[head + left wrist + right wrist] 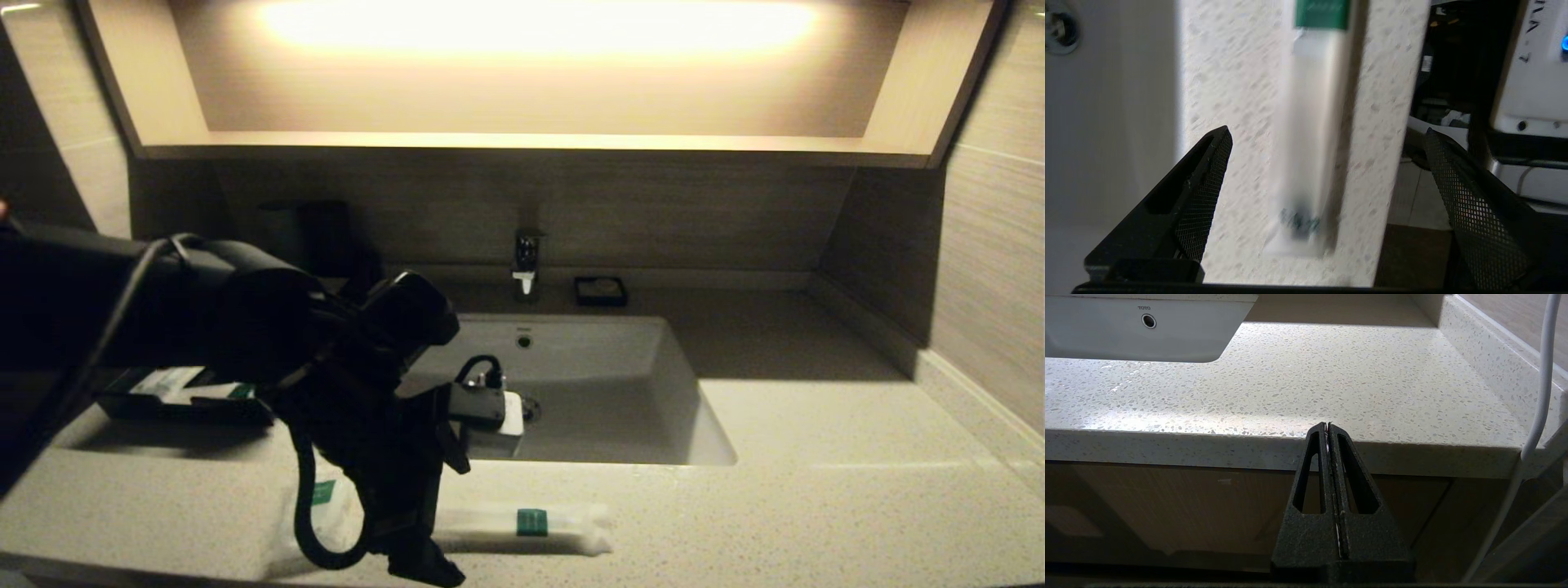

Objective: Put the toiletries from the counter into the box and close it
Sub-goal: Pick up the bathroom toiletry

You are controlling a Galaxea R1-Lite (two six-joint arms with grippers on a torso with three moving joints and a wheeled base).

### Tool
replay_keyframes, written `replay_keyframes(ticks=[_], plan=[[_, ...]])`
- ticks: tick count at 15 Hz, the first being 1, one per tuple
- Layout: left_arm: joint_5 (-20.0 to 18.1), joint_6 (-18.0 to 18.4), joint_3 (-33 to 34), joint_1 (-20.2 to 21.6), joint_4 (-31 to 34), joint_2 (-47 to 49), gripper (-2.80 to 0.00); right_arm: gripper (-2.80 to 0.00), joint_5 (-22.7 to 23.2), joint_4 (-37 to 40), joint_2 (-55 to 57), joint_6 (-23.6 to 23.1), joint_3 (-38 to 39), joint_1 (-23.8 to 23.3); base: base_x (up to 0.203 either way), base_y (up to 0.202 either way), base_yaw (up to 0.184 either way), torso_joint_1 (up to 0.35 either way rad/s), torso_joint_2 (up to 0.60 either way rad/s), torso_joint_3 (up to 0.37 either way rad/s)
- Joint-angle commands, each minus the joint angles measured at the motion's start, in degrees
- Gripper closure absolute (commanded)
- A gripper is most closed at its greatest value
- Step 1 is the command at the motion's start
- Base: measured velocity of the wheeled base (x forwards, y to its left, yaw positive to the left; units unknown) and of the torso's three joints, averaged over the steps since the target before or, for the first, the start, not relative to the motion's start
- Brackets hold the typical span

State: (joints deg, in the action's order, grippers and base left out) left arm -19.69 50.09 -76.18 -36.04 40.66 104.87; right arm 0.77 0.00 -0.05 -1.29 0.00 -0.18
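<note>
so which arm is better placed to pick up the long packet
Left. Its pincer is open and hangs over the long packet on the counter, fingers either side. The right pincer is shut, in front of the counter, a little above its top.

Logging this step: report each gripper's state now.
Left gripper: open, empty, above the long packet.
Right gripper: shut, empty, parked in front of the counter edge, a little above the top.

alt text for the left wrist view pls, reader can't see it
The left gripper hangs open above a long narrow clear-plastic packet with a green square label, which lies flat on the pale speckled stone counter, framed between the two black mesh-faced fingers without touching them. The white sunken sink borders the counter on one side.
</note>
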Motion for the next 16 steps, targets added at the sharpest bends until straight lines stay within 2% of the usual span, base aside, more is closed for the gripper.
replay_keyframes(ticks=[1,16], plan=[[-0.08,-0.22,0.15,-1.14,-0.18,1.12,-2.80,0.00,0.02,0.00,0.05,-0.03,0.09,0.01,0.000,0.000,0.000,0.000,0.00,0.000],[0.00,-1.31,0.59,-1.23,-1.90,3.24,-2.80,0.00,0.02,0.00,-0.02,-0.03,0.09,0.01,0.000,0.000,0.000,0.000,0.00,0.000]])
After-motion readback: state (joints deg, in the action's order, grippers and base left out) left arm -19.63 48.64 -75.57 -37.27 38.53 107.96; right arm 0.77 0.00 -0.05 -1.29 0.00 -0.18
